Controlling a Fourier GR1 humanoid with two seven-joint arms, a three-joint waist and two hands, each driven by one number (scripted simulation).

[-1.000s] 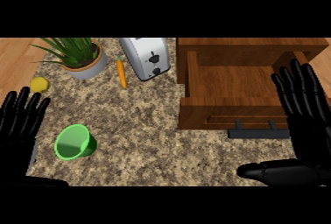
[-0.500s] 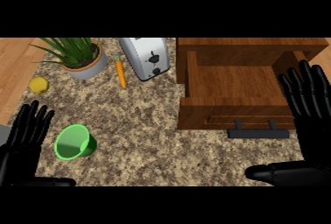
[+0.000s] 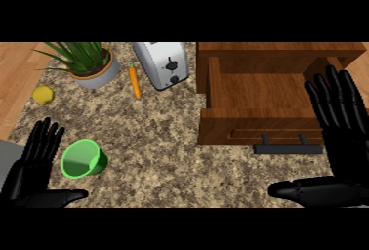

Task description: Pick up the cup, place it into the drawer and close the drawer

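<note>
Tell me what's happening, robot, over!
Left hand open beside cup. Right hand open by open drawer. Cup on counter, not held. Nothing between cup and drawer.

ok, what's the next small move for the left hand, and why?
Probably ease the left hand rightward and close it round the green cup: the hand is open beside the cup, holding nothing, and the drawer already stands open. The right hand is open by the drawer.

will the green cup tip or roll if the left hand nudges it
The green cup looks thin-walled and empty, so probably light and quick to slide. A sideways nudge from the open left hand beside it could tip it, and its round wall would then likely roll.
</note>
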